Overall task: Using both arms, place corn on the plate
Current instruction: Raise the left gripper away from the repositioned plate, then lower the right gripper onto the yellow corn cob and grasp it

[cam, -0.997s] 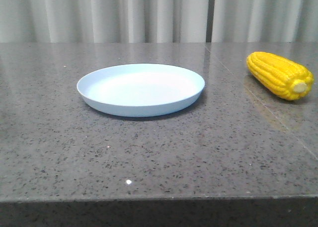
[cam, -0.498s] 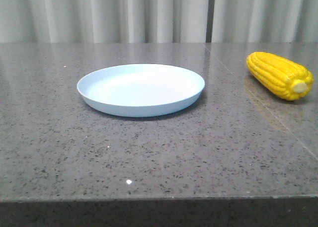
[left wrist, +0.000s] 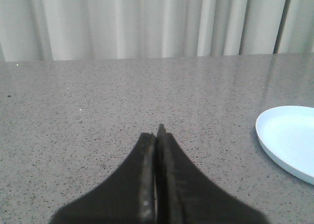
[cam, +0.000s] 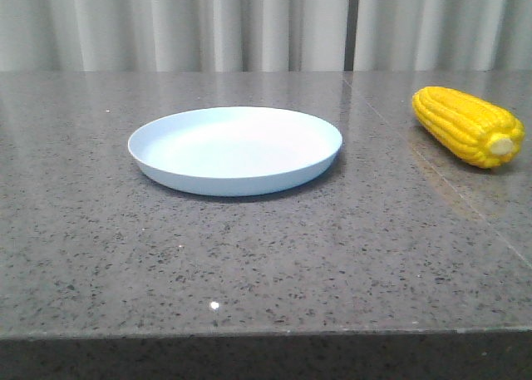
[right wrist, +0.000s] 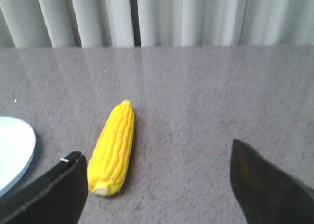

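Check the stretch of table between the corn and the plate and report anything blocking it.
Nothing visible blocks it. In the front view only bare table lies between the corn and the plate. The right gripper, jaws wide open, also has nothing between it and the corn.

Speckled grey stone table (cam: 249, 247); pale pleated curtain (cam: 208, 22) behind.

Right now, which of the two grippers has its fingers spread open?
The right gripper: its fingers stand wide apart, the corn just ahead of them. The left gripper has its fingers pressed together, holding nothing.
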Tool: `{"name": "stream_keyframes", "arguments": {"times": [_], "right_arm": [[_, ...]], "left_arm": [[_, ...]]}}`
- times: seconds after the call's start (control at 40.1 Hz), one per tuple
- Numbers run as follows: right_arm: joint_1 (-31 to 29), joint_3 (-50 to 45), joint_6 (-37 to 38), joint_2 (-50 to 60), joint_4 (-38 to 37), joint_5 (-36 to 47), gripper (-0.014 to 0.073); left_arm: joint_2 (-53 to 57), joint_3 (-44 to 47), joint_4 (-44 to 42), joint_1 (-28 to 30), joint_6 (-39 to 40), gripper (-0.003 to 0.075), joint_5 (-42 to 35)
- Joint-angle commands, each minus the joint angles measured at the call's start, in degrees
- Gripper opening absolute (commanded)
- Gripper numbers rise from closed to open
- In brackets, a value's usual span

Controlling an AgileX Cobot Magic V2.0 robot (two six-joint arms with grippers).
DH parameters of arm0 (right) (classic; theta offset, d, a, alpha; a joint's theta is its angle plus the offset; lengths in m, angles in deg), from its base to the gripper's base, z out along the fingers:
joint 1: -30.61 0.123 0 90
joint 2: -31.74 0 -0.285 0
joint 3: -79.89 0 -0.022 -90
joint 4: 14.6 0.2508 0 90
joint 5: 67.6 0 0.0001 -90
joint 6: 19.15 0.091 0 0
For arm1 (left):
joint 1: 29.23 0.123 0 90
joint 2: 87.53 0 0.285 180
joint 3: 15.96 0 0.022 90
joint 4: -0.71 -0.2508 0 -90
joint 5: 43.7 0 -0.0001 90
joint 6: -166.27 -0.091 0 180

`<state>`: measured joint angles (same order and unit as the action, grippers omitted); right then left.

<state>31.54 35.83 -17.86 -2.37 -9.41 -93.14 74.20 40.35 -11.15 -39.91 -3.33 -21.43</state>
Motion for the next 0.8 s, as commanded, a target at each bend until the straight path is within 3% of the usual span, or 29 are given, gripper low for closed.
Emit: {"name": "stream_keyframes", "arguments": {"times": [0.0, 0.274, 0.548, 0.773], "right_arm": [[-0.3, 5.9, -0.4, -6.6, 0.9, -1.4, 0.0613], [-0.1, 22.1, -0.4, -30.8, 2.6, -12.5, 0.0613], [5.3, 33.1, -0.4, -47.5, 6.2, -18.1, 0.0613], [6.5, 40.6, 0.7, -59.6, 6.5, -23.8, 0.0613]], "left_arm": [[-0.5, -1.5, -0.3, -0.3, -0.1, -0.0020, -4.8], [-0.5, -1.5, -0.3, -0.3, -0.1, -0.0020, -4.8], [-0.5, -1.5, -0.3, -0.3, -0.1, -0.0020, -4.8], [-0.5, -1.5, -0.3, -0.3, -0.1, -0.0020, -4.8]]}}
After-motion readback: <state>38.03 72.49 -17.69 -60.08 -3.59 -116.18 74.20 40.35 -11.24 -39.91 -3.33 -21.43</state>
